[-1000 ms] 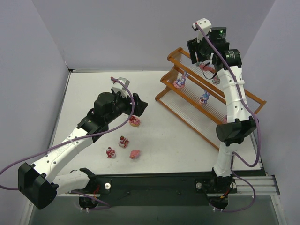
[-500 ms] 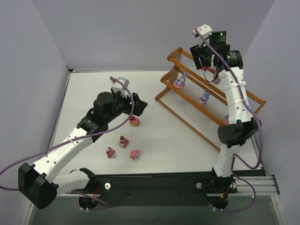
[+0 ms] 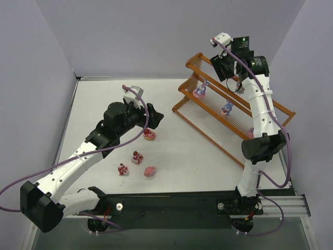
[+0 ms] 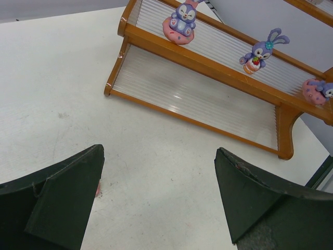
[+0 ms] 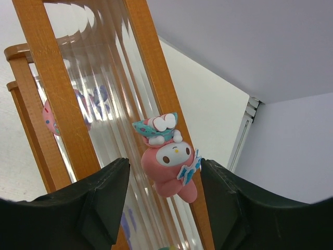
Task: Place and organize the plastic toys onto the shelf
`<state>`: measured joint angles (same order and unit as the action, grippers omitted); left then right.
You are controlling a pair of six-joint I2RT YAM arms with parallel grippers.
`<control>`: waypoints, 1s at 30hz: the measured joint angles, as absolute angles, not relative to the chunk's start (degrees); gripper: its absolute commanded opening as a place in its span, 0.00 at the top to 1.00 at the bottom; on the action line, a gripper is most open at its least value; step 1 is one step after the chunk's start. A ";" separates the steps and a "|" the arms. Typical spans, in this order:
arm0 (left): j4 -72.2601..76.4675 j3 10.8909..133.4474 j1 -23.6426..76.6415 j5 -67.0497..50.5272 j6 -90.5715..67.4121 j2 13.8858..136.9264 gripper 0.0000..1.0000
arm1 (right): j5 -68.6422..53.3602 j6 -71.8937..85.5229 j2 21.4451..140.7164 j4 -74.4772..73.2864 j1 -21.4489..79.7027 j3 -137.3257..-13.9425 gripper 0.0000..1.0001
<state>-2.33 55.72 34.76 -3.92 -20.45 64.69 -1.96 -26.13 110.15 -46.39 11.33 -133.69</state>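
The shelf is an orange-brown stepped rack at the right. My right gripper hovers at its top tier, open. In the right wrist view a pink toy with a teal hat rests on the pale rods between the fingers, with a gap on the left side. Blue-purple bunny toys stand on the middle tier. My left gripper is wide open high above the table, where a pink toy lies. Only bare table shows between its fingers.
Three more small toys lie on the table: a red one, another red one and a pink one. In the left wrist view the middle tier also carries a pink toy near its right end.
My right gripper has moved down and a little to the right along the top tier. The left arm has not moved.
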 measured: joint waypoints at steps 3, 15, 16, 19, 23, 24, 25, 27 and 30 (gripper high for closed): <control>-2.35 55.70 34.76 -3.95 -20.45 64.64 0.03 | -1.98 -26.96 110.37 -46.72 11.33 -133.69 0.45; -2.37 54.78 34.76 -3.92 -20.36 64.34 0.03 | -2.44 -29.19 112.22 -46.68 11.27 -133.73 0.59; -2.37 54.78 34.76 -3.92 -20.36 64.34 0.03 | -2.42 -29.34 112.40 -46.70 11.20 -133.75 0.63; -2.37 54.78 34.76 -3.92 -20.36 64.34 0.03 | -2.81 -29.87 112.79 -46.61 11.07 -134.26 0.82; -2.37 54.78 34.76 -3.92 -20.36 64.34 0.03 | -2.85 -29.95 112.95 -46.44 11.07 -134.37 0.96; -2.37 54.78 34.76 -3.92 -20.36 64.34 0.02 | -2.85 -29.95 112.95 -46.39 11.07 -134.37 0.97; -2.37 54.78 34.74 -3.92 -20.36 64.34 0.03 | -2.85 -29.93 112.95 -46.30 11.07 -134.37 0.99; -2.37 54.78 34.70 -3.92 -20.36 64.34 0.03 | -2.85 -29.91 112.95 -46.04 11.14 -134.37 1.00; -2.35 54.78 34.65 -3.92 -20.40 64.34 0.03 | -2.96 -29.91 112.95 -45.28 11.35 -134.37 1.00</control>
